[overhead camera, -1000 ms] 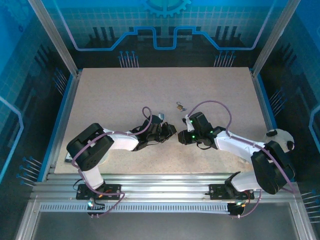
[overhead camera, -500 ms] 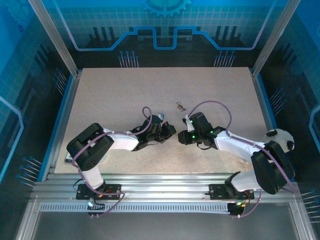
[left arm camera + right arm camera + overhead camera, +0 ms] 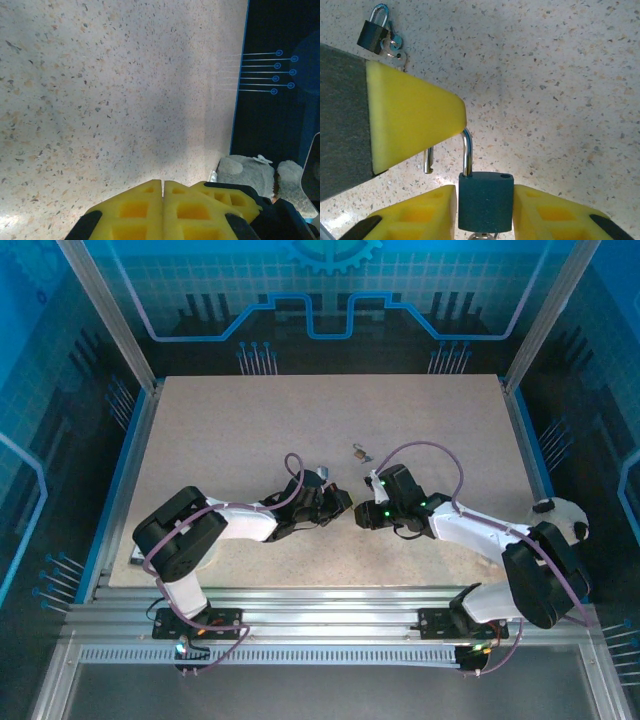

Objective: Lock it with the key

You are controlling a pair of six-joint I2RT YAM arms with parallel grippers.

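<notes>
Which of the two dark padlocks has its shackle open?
The dark padlock held in the right gripper; the other padlock, lying beside keys, is closed.

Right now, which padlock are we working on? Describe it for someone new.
At the middle of the table, the right gripper clamps a dark padlock by its body. Its shackle stands open, unlike the other padlock lying loose, closed.

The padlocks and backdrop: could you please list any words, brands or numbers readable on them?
None readable.
The open padlock in the right gripper shows a plain dark body.
The small padlock farther off is too small to tell.
The backdrop bears only a gear graphic and circuit lines.
</notes>
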